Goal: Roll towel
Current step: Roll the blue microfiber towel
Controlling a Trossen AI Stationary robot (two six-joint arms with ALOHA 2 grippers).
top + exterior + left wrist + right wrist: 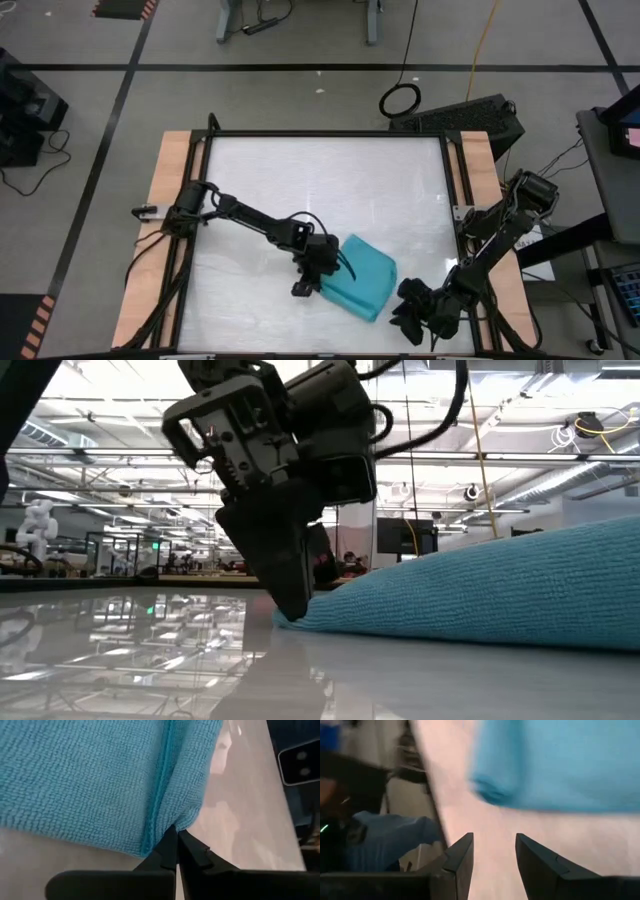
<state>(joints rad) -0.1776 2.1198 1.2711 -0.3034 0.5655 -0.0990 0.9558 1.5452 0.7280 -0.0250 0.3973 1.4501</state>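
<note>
The turquoise towel lay lower centre of the high view — soft, light, limp, best pinched at an edge. The left gripper was clenched on its hem; the right gripper hung released, lower right.

We find the towel lying on the surface, near its front edge and somewhat right of the middle. The left gripper sits at the towel's left end, down at the surface, its fingers pressed together at a corner of the cloth; whether they pinch the hem itself we cannot quite tell. The right gripper waits by the front right corner of the surface, just beside the towel's right end and apart from it, its fingers spread and pointing toward the cloth.
</note>
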